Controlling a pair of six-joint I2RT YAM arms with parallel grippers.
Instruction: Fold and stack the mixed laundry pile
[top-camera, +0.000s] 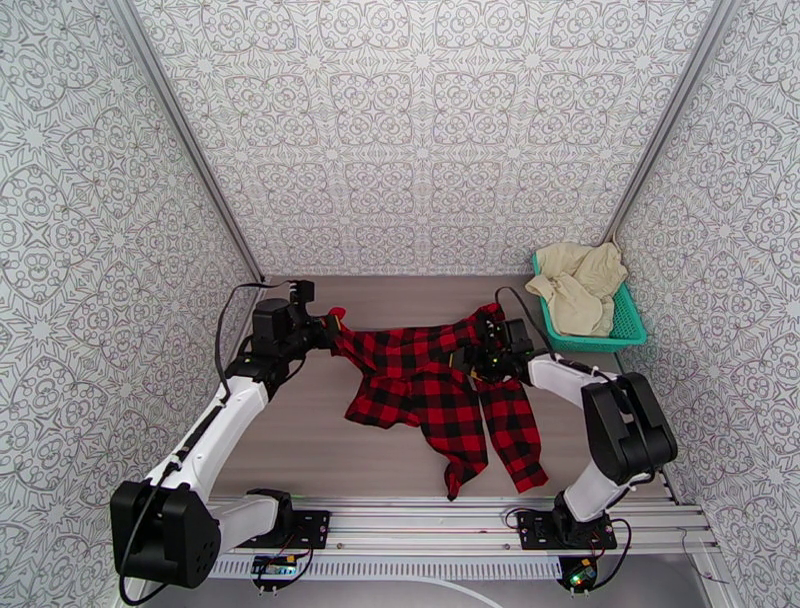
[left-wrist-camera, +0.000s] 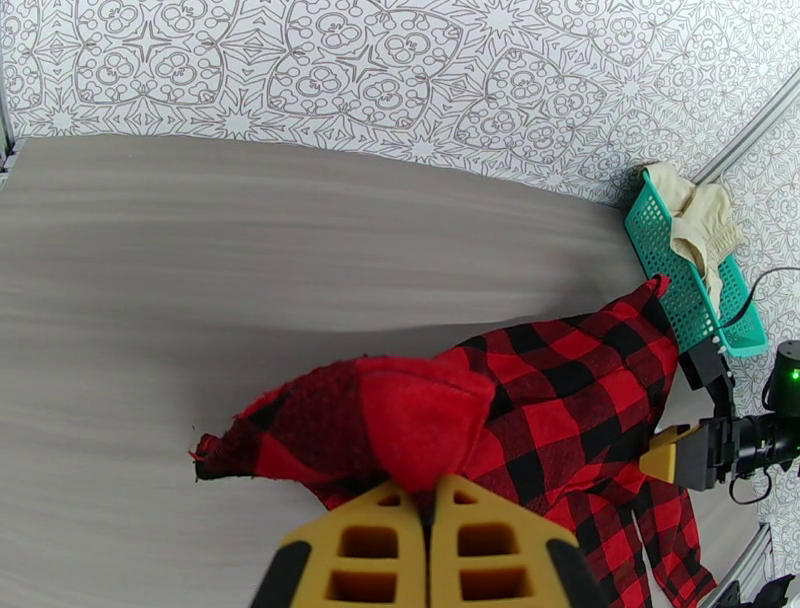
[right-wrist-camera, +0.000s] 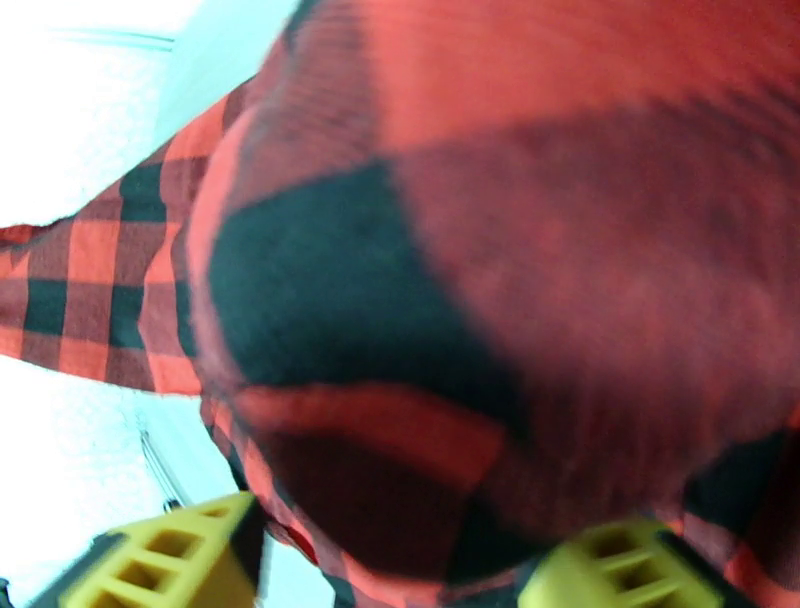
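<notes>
The red-and-black checked flannel shirt (top-camera: 430, 385) hangs from my left gripper, its sleeves and hem trailing on the table toward the near edge. My left gripper (top-camera: 328, 325) is shut on the shirt's left corner; in the left wrist view its yellow fingers (left-wrist-camera: 380, 545) pinch a red fold of the shirt (left-wrist-camera: 560, 400). At the shirt's right end, my right gripper (top-camera: 487, 345) is open over the cloth. In the right wrist view, the shirt (right-wrist-camera: 450, 250) bulges between the two yellow fingers (right-wrist-camera: 160, 560). Cream-beige cloth pieces (top-camera: 580, 280) lie in the basket.
A teal mesh basket (top-camera: 630, 320) stands at the back right corner against the patterned wall, also in the left wrist view as the basket (left-wrist-camera: 690, 300). Patterned walls close in three sides. Bare wooden table (top-camera: 300, 440) lies left of and behind the shirt. A metal rail runs along the near edge.
</notes>
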